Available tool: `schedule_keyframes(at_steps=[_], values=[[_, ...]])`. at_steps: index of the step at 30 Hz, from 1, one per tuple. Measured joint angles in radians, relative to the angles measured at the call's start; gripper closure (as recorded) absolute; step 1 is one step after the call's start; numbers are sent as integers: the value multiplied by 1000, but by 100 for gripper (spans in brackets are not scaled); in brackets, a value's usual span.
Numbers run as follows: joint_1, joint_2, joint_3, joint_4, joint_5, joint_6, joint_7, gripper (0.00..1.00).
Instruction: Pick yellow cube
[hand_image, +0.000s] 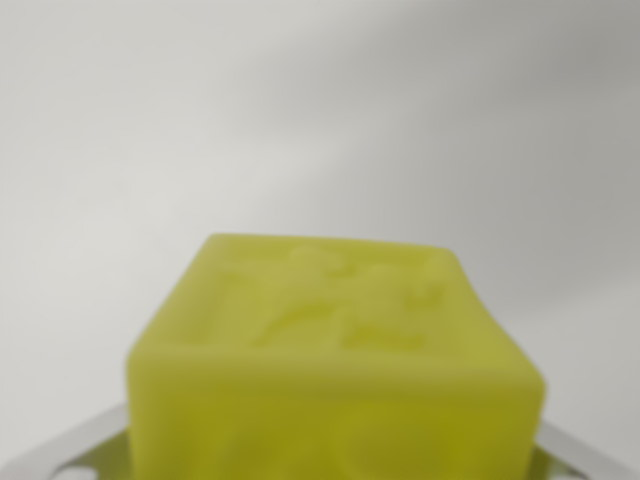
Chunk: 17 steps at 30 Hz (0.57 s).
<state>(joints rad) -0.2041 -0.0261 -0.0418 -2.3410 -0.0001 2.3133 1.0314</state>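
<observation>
yellow cube (335, 370) (blurred) fills lower frame, metal claw parts flanking it.

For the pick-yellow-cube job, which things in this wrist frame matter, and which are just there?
Belongs to the job:
- yellow cube, blurred, filling the lower frame
- metal gripper parts at its bottom corners; grip unclear

Just there:
- plain white surface behind; nothing else visible
</observation>
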Motion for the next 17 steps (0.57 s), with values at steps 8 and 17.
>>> schedule_keyframes(at_steps=[8, 17], values=[[0, -27, 0, 19, -1, -46, 1, 100], [0, -29, 0, 20, -2, -49, 1, 100]])
